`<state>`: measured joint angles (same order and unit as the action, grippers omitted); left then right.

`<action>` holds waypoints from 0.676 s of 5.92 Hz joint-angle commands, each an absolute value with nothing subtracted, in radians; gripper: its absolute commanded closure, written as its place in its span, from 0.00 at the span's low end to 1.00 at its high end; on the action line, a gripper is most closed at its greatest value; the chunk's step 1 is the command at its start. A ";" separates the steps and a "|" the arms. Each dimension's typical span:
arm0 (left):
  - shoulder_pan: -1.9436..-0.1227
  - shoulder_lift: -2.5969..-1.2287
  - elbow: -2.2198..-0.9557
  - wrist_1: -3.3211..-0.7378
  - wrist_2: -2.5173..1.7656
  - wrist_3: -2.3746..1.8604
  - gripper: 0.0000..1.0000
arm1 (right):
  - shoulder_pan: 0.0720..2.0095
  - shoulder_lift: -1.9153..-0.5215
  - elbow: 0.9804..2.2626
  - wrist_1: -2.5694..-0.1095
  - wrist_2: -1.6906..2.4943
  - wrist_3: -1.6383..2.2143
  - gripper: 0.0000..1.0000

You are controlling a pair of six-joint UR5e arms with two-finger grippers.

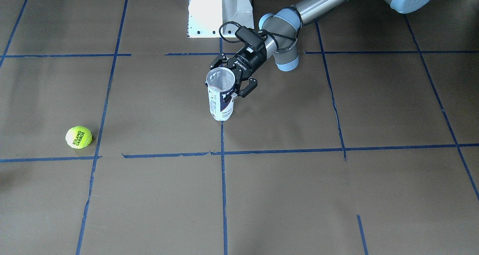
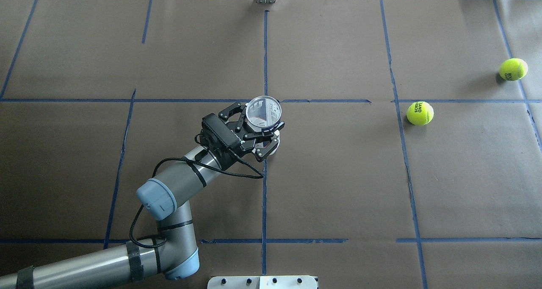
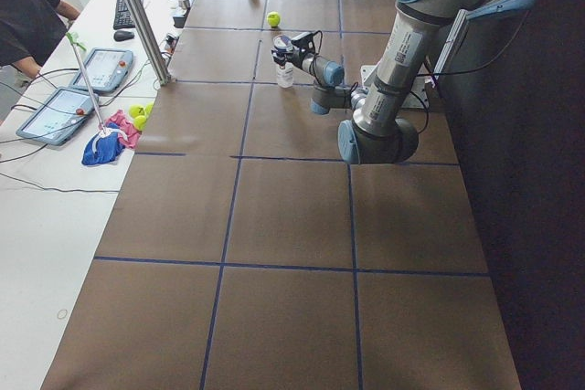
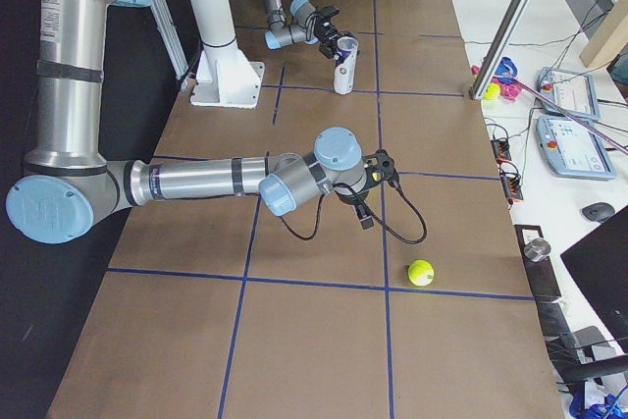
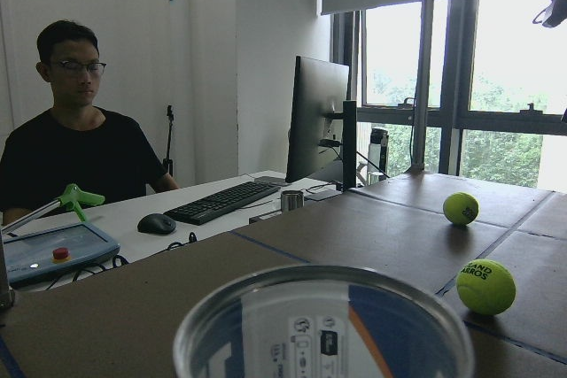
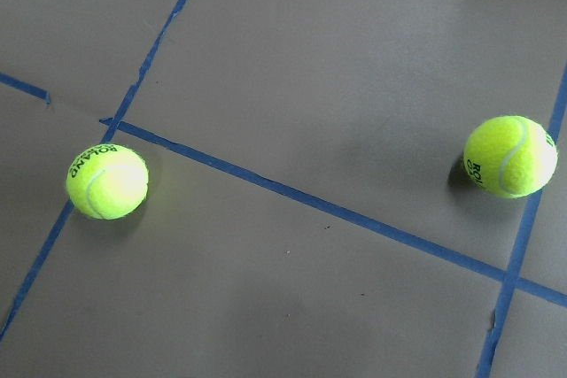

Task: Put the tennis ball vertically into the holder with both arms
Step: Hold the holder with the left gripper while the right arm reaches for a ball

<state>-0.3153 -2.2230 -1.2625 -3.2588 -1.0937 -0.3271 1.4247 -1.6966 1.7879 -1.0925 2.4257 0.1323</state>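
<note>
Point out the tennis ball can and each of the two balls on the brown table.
tennis ball can (image 1: pixel 220 105): front-facing view, side label.
nearer ball (image 2: pixel 420 113): overhead view, its centre.
farther ball (image 2: pixel 513 69): overhead view, its centre.

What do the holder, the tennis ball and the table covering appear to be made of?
The holder: clear glossy plastic, seemingly; you see through its wall, printed label wrapped around. The tennis ball: matte fuzzy felt, yellow-green, black lettering. The table covering: likely matte brown paper, marked off with blue tape.

In the exterior right view's centre, the right gripper (image 4: pixel 379 170) is showing too small and dark to read its jaws; the holder (image 5: pixel 323 329) is running off the left wrist view's bottom.
</note>
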 commanded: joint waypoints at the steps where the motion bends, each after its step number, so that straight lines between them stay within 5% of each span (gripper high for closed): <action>1: -0.313 -2.223 -1.262 -3.258 -1.094 -0.325 0.21 | 1.361 -1.656 1.779 -1.066 2.386 0.266 0.00; 4: -0.311 -2.223 -1.262 -3.261 -1.094 -0.327 0.20 | 1.208 -1.579 1.787 -1.065 2.217 0.535 0.00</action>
<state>-0.3110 -2.2228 -1.2625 -3.2601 -1.0937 -0.3267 1.2521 -1.5970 1.7823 -1.0649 2.2733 0.4878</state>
